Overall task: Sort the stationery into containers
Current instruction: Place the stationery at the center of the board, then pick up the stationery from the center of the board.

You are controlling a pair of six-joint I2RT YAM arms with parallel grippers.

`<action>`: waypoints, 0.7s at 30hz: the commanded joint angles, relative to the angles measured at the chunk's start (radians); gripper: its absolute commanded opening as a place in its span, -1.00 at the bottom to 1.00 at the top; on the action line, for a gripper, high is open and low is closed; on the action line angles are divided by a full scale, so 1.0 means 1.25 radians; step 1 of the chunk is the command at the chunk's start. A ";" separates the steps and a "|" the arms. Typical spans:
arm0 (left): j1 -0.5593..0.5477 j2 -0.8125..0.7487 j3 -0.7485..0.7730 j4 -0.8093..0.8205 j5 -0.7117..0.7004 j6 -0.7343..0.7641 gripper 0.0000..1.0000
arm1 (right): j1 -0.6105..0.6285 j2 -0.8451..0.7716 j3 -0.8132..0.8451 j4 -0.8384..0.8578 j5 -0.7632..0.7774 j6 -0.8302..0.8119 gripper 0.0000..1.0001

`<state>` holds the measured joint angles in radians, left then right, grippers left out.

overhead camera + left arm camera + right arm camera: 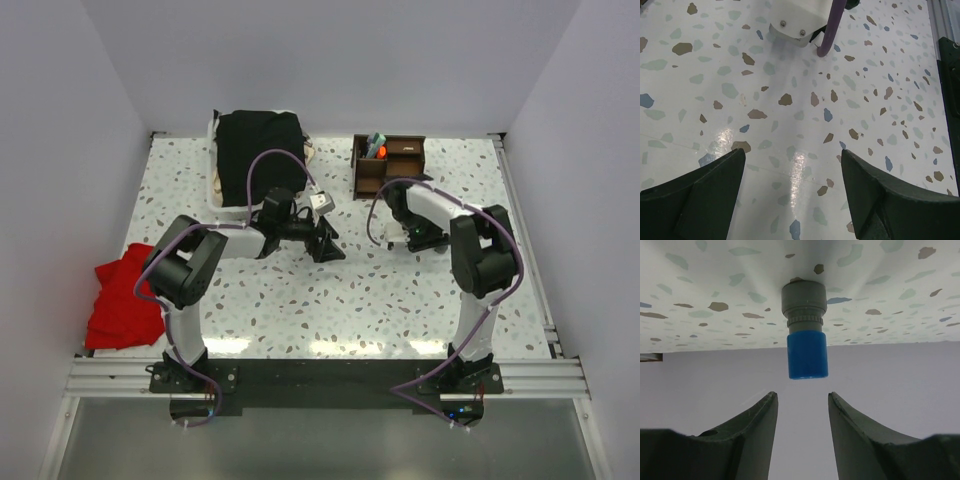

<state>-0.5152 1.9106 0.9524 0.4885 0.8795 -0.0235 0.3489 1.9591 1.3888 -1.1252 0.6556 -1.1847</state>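
The right wrist view is upside down. In it a blue-grey sharpener [805, 335] with a bright blue end stands on the speckled table, just beyond the tips of my right gripper [802, 397]. That gripper is open and does not touch it, with nothing between its fingers. In the top view the right gripper [386, 196] sits just in front of the dark brown organiser [400, 165], which holds an orange-capped marker and pens [376, 147]. My left gripper [792, 160] is wide open and holds nothing over bare table, near the table's middle [325, 243].
A black cloth [258, 155] covers a white basket at the back left. A red cloth [125, 295] lies at the table's left edge. A white arm part [795, 22] with a purple cable [832, 27] sits ahead of the left gripper.
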 commanded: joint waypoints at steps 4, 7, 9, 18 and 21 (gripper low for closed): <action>0.008 -0.058 0.076 -0.166 0.011 0.106 0.64 | -0.008 -0.086 0.195 -0.178 -0.140 0.097 0.01; 0.008 -0.086 0.109 -0.266 -0.006 0.152 0.63 | -0.069 -0.090 0.279 -0.245 -0.361 0.187 0.04; 0.007 -0.112 0.128 -0.313 -0.018 0.183 0.64 | -0.153 -0.108 0.275 -0.249 -0.538 0.225 0.05; 0.007 -0.179 0.132 -0.463 -0.092 0.185 0.64 | -0.348 -0.277 0.002 -0.092 -0.901 0.122 0.06; 0.007 -0.176 0.135 -0.485 -0.122 0.178 0.64 | -0.348 -0.313 -0.046 -0.029 -0.928 0.100 0.08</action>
<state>-0.5121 1.7107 1.0962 -0.0422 0.7830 0.1944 -0.1070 1.6573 1.3922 -1.2648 -0.3199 -1.0031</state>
